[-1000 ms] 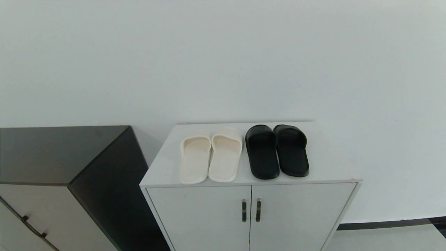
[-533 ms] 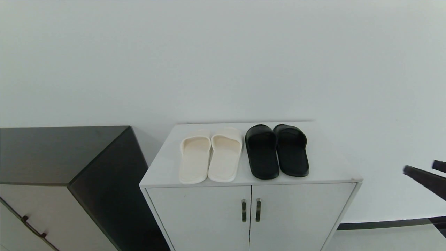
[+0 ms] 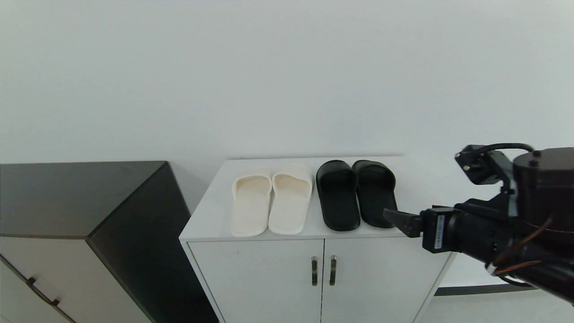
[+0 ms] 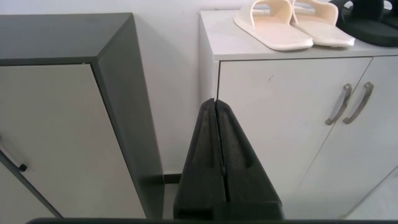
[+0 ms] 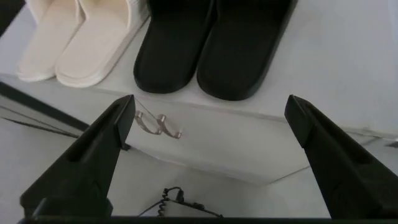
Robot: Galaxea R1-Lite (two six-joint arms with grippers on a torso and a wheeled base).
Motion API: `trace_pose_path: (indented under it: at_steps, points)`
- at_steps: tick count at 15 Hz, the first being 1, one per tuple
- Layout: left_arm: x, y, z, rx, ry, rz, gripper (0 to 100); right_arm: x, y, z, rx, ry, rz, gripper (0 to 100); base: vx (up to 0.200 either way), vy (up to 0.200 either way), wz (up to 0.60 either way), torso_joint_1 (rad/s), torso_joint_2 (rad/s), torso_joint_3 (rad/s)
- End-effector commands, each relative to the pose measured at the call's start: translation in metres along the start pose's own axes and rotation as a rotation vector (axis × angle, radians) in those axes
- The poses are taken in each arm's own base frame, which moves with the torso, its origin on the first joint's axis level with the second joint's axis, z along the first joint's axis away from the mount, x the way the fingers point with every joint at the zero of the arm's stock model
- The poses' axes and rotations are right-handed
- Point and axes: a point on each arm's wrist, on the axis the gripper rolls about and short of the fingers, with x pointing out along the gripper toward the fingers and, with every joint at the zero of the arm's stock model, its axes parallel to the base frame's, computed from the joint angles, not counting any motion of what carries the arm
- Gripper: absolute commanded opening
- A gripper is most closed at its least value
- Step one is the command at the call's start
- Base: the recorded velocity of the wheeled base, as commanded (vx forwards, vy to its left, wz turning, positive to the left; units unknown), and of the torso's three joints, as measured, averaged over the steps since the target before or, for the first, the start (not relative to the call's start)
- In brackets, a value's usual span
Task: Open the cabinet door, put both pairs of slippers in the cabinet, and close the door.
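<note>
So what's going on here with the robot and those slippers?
Nothing has been handled yet. A cream pair of slippers and a black pair of slippers sit side by side on top of the white cabinet, and both cabinet doors are closed. The right gripper hovers open near the cabinet's front edge, by the black pair, touching nothing. The left gripper is shut and empty, held lower, facing the cabinet's left side next to a dark cabinet.
</note>
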Motion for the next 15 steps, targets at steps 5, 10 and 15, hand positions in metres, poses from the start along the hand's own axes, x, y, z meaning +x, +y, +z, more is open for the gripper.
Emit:
trace_pose_path:
  at_steps: [5, 10, 15]
  points:
    - [0.0, 0.0, 0.0, 0.0, 0.002, -0.001, 0, 0.069, 0.025, -0.018, -0.025, -0.021, -0.141, 100, 0.0, 0.0, 0.0, 0.0, 0.0, 0.0]
    - [0.0, 0.0, 0.0, 0.0, 0.002, -0.001, 0, 0.118, 0.029, -0.028, -0.095, -0.107, -0.154, 100, 0.0, 0.0, 0.0, 0.0, 0.0, 0.0]
    - [0.0, 0.0, 0.0, 0.0, 0.002, -0.001, 0, 0.178, 0.021, -0.01, -0.083, -0.196, -0.243, 100, 0.0, 0.0, 0.0, 0.0, 0.0, 0.0]
